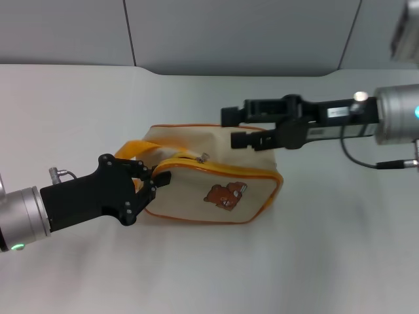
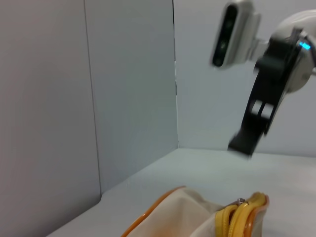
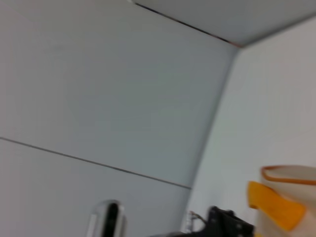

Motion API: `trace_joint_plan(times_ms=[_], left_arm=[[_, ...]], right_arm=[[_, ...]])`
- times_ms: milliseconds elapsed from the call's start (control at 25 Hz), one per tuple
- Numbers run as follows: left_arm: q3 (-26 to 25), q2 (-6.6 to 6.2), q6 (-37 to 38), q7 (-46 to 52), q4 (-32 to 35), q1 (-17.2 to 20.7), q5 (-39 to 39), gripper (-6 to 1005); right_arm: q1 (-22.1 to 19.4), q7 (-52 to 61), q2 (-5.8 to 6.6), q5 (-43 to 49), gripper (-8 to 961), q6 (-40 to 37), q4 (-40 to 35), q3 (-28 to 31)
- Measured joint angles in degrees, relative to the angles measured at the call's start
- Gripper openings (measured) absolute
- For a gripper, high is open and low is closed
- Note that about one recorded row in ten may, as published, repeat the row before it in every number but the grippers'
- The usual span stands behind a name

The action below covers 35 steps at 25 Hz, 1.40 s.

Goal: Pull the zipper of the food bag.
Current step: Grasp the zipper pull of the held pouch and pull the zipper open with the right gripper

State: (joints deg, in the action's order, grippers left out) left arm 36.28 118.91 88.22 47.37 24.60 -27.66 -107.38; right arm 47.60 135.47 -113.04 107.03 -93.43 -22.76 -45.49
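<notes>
The cream food bag (image 1: 216, 180) with orange piping and a brown bear patch (image 1: 226, 195) lies mid-table. Its small silver zipper (image 1: 203, 157) sits on the top track, toward the bag's left end. My left gripper (image 1: 152, 183) is shut on the bag's left end, beside the orange loop handle (image 1: 134, 149). My right gripper (image 1: 230, 128) is open, hovering over the bag's far top edge, right of the zipper and apart from it. The left wrist view shows the bag (image 2: 187, 212), the zipper (image 2: 240, 201) and the right gripper (image 2: 252, 133) above. The right wrist view shows the handle (image 3: 274, 205).
The white table (image 1: 327, 261) meets grey wall panels (image 1: 236, 33) at the back. A cable (image 1: 380, 163) hangs off the right arm. No other objects stand near the bag.
</notes>
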Motion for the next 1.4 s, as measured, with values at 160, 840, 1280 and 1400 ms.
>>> trace_joint_plan(times_ms=[160,840,1280,1400], left_arm=[[-0.03,0.0,0.08,-0.65,0.0,-0.05,0.1,70],[0.37,0.0,-0.08,-1.41,0.01,-0.34,0.16,62],[0.37,0.0,-0.13,-1.41,0.01,-0.65,0.16,61],[0.32,0.0,-0.15,-1.41,0.01,-0.65,0.16,61]], right_arm=[[1.62,3.52,-0.56,1.41,773,3.74,0.0,-3.16],[1.29,5.33,-3.59,1.13,436,11.32,2.85,-4.15],[0.74,5.07,-4.23,-1.08,437,11.39,2.77,-3.73],[0.78,4.89,-4.48,-1.47,437,11.35,2.67,-3.92]])
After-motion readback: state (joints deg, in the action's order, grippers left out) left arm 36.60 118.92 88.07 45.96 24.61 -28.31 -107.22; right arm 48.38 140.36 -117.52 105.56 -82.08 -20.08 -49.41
